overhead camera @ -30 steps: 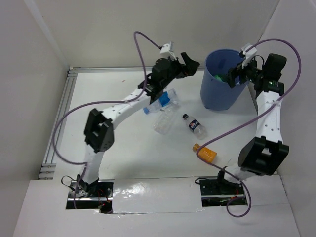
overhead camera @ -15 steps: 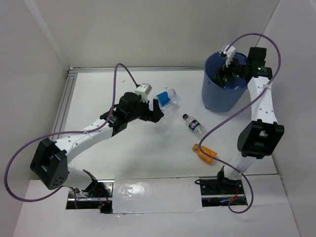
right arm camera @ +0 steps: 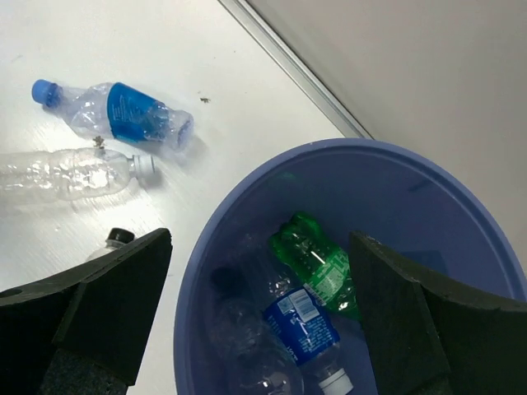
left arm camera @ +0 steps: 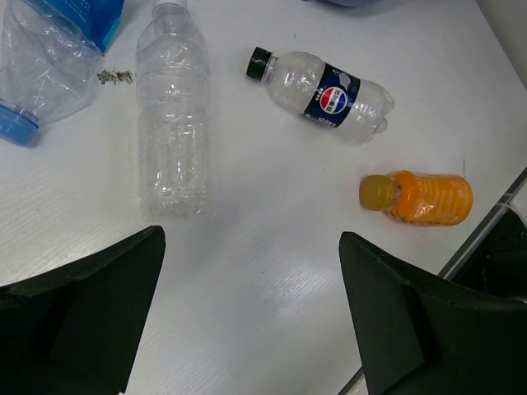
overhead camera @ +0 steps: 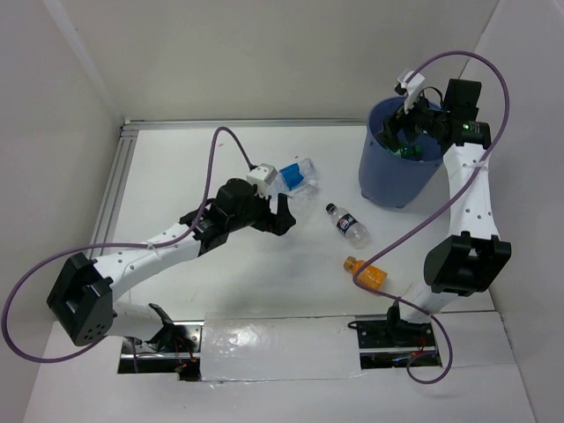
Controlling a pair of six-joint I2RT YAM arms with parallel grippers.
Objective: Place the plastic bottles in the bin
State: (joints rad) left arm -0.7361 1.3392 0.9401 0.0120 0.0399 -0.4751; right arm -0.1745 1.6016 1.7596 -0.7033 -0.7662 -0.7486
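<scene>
Clear unlabelled plastic bottle point(left arm camera: 173, 132) is lying before the left gripper's point(left arm camera: 251, 243) spread, empty fingers, wanting a crosswise mid-body pinch, while the right gripper point(right arm camera: 261, 239) is gaping emptily above the round blue plastic bin point(right arm camera: 395, 177).

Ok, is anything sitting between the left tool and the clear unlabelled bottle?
Nothing visible. The left tool hangs open above the table, with only bare surface between it and the clear bottle. The blue-labelled bottle lies close on one side, the dark-labelled bottle apart on the other.
</scene>
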